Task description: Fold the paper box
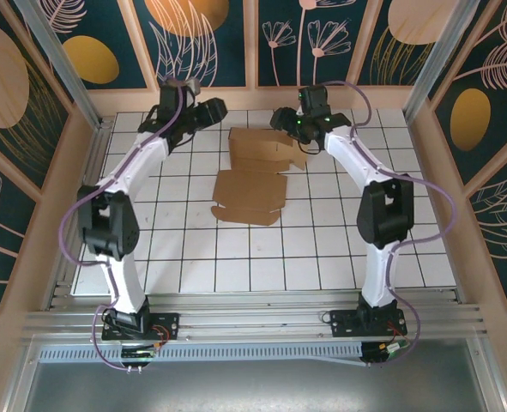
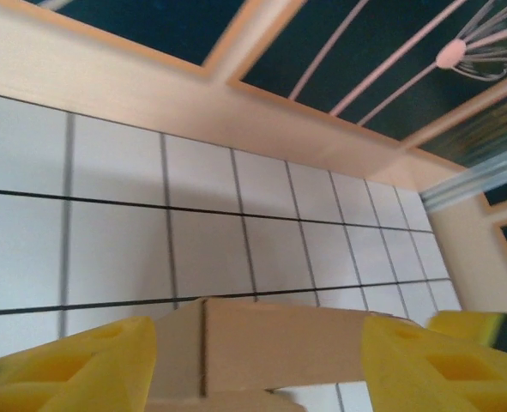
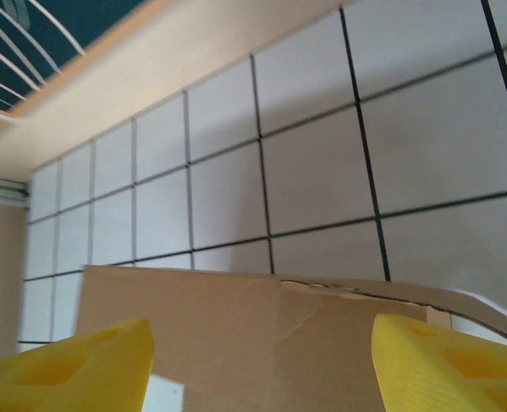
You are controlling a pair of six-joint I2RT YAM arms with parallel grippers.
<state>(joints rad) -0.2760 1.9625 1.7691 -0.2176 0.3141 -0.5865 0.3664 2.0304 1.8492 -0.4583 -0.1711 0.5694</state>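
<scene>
Paper box point(image 1: 251, 176) half-folded overhead, creased near right gripper point(image 3: 262, 365)

The box point(image 1: 251, 182) lay partly folded on the far half of the gridded table point(image 1: 236, 257). Its far part was folded up and its flaps spread flat toward the near side. The left gripper point(image 1: 208, 110) hung just beside its far-left corner. The right gripper point(image 1: 280, 118) was close over its far-right corner, contact unclear.
</scene>
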